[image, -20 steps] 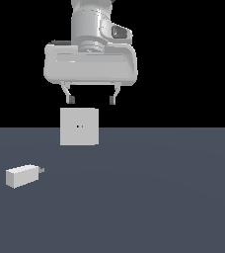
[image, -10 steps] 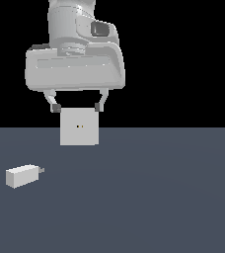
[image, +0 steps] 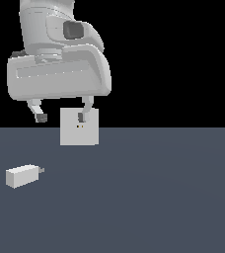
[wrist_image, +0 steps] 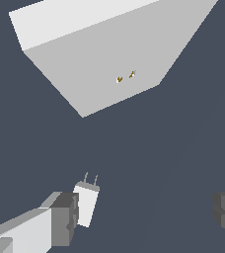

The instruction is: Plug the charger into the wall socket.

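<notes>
The charger (image: 22, 176) is a small white block lying on the dark floor at the exterior view's left, its grey prongs pointing toward the exterior view's right. In the wrist view the charger (wrist_image: 86, 203) lies just beside one finger, prongs toward the panel. The wall socket (image: 79, 127) is an upright off-white square panel with two tiny holes, and it also shows in the wrist view (wrist_image: 104, 64). My gripper (image: 61, 117) hangs open and empty in the air, a little above the floor, its fingers (image: 40, 116) spread wide apart.
The flat dark grey floor (image: 149, 197) stretches around both things. The background behind it is black. Nothing else stands in view.
My gripper has moved toward the exterior view's left and nearer the camera, looming larger. The charger and the socket have not moved.
</notes>
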Robot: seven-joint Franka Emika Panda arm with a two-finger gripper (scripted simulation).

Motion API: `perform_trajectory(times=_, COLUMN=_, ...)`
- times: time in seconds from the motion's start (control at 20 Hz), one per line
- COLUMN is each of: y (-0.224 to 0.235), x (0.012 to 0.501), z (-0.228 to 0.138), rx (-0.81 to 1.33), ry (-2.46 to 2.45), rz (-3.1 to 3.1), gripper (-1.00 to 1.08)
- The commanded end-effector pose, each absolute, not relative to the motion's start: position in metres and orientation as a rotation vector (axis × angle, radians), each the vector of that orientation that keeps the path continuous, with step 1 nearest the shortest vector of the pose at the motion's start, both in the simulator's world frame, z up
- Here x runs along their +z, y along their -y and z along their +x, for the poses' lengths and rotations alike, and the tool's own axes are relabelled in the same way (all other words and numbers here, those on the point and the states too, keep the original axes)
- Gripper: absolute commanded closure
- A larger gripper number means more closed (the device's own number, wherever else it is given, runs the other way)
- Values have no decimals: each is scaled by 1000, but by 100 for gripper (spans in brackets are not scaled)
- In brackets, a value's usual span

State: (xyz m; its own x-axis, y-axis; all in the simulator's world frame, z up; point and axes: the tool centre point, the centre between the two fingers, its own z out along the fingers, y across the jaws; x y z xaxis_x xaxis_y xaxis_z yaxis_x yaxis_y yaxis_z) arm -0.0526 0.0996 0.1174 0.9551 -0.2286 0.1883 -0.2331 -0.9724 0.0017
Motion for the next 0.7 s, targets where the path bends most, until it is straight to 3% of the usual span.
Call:
perform_trajectory(times=0.0, y=-106, x=112, z=-56, rx=314, ry=404, rz=3071, gripper=-92)
perform_trajectory(times=0.65, y=-136, x=87, z=-67, rx=412, ry=594, rz=3000, gripper=-92)
